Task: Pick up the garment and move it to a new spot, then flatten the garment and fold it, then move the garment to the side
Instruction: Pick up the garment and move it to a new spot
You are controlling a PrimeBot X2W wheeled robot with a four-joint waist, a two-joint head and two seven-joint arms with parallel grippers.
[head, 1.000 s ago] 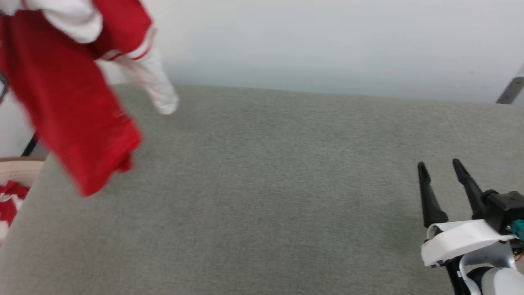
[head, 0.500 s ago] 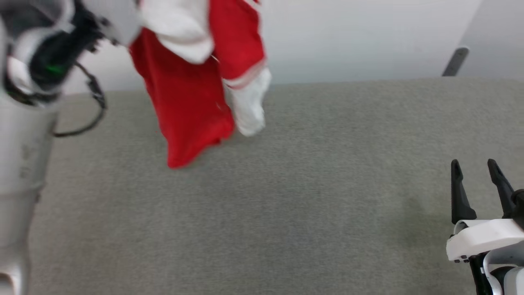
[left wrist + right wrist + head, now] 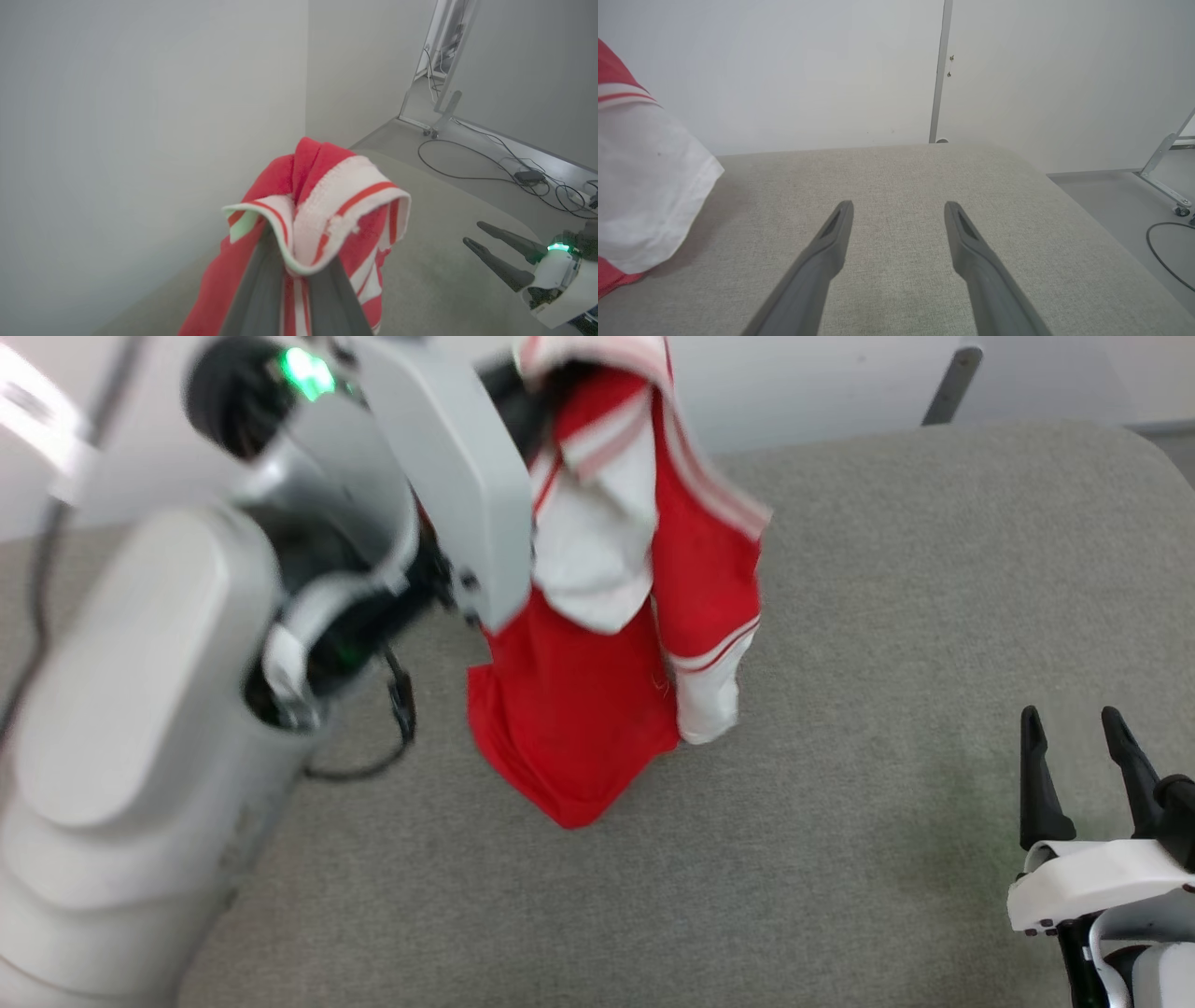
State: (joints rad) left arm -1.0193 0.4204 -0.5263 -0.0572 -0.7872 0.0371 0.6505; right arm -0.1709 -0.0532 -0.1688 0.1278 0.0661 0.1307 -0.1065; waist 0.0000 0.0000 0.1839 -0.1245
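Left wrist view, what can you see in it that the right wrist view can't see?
Left wrist view: the left gripper shut on the garment at its bunched striped trim, and a green light on the right gripper. Right wrist view: the white sleeve hanging, and a thin strip up the wall. Both: the garment, the open right gripper and the grey surface.

The right pincer (image 3: pixel 1070 717) had two long, dark fingers tapering to points. Just behind them sat a curved white bracket (image 3: pixel 1088 887) with small dark dots along its lower edge, and behind that a green light (image 3: pixel 556 246). The left pincer (image 3: pixel 296 254) had grey fingers (image 3: pixel 259 294). Behind it, the left arm (image 3: pixel 140 709) was made of rounded pale-grey shells with black joints, a second green lamp (image 3: pixel 303 369) and a thin black looping cable (image 3: pixel 406 719).
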